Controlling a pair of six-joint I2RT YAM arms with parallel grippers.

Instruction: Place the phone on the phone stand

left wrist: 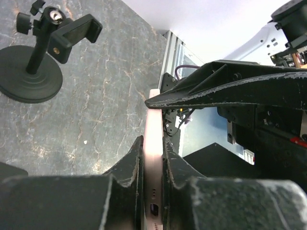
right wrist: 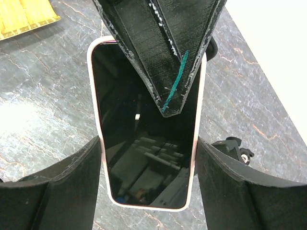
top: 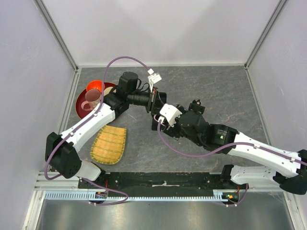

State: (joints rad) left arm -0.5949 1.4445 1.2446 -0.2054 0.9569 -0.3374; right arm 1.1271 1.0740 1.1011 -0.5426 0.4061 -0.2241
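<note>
The phone (right wrist: 139, 143), with a dark screen and a pale pink case, is held off the table by both grippers. My right gripper (right wrist: 148, 141) is shut on its two long edges. My left gripper (left wrist: 152, 143) is shut on its front and back faces near the charging port. One left finger (right wrist: 163, 57) lies across the screen. The black phone stand (left wrist: 36, 62) is upright on a round base with its clamp empty, apart from the phone. From above, the two grippers (top: 158, 112) meet just left of the stand (top: 195, 106) and hide the phone.
A red plate (top: 81, 108) with a pink cup (top: 91, 98) and a red bowl (top: 96, 86) stands at the far left. A yellow bamboo mat (top: 109, 143) lies near the left arm. Walls close in the grey table (top: 225, 91).
</note>
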